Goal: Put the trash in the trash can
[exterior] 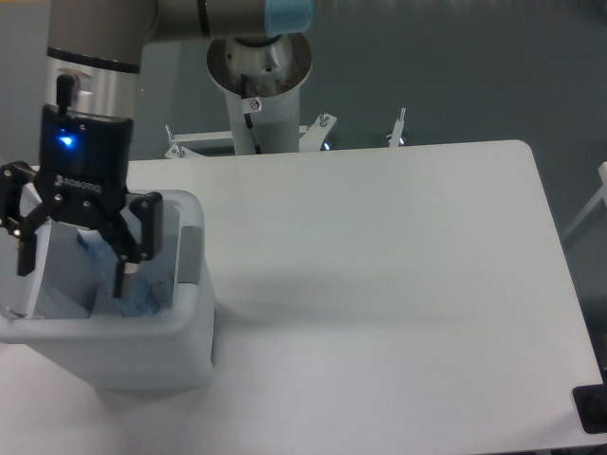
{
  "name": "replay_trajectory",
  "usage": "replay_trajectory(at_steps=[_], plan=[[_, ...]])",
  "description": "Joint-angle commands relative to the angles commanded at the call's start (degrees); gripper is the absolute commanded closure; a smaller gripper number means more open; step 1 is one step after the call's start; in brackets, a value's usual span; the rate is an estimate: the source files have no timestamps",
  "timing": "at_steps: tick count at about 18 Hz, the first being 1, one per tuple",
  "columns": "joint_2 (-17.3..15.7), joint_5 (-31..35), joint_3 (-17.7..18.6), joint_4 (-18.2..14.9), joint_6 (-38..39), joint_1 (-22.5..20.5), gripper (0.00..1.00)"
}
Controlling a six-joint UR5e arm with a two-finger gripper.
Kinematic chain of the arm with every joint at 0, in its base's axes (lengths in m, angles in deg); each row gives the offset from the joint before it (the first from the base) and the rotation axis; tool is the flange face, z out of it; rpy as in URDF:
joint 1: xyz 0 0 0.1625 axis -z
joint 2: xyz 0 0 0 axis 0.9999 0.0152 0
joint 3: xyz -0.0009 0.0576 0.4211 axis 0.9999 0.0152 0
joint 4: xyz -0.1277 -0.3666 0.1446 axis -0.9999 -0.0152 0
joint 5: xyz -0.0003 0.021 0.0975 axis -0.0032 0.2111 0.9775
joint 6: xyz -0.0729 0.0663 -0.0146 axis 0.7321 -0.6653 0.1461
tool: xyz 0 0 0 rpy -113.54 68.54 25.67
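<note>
We see the gripper (pixel 74 265) hanging over the open top of the trash can (pixel 142 355), which stands at the near left corner of the white table (pixel 398 284). Its two fingers (pixel 128 270) are spread wide apart and hold nothing; one reaches down near the can's left wall, the other dips inside toward the middle. A blue light glows on the black body of the gripper.

Inside the can, below and between the fingers, lies the bottle (pixel 142 294), a bluish, crumpled clear shape resting against the right inner wall. The view into the can is dim, so we can make out only part of it, and it is probably lying on its side. We cannot pick out the packet in there.

A grey tab (pixel 190 254) sits on the can's right rim. Beyond the far edge of the table rises the arm's round base (pixel 260 71).
</note>
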Motion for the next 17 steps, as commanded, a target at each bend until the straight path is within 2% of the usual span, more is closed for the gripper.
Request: replay_trajectory(at_steps=[3,5,8,11,14,17], plan=[[-0.09,0.45,-1.05,0.0,-8.49,-2.91,0.0],[-0.35,0.45,-0.7,0.0,-10.81,-3.44,0.0],[-1.49,0.19,-0.44,-0.09,-10.81,-4.84,0.0],[-3.6,0.28,-0.35,-0.44,-10.64,-4.59,0.0],[-7.11,0.19,1.31,-1.23,-10.64,-4.15,0.0],[-8.44,-0.94,2.2,-1.23,-10.64,-3.71,0.0]])
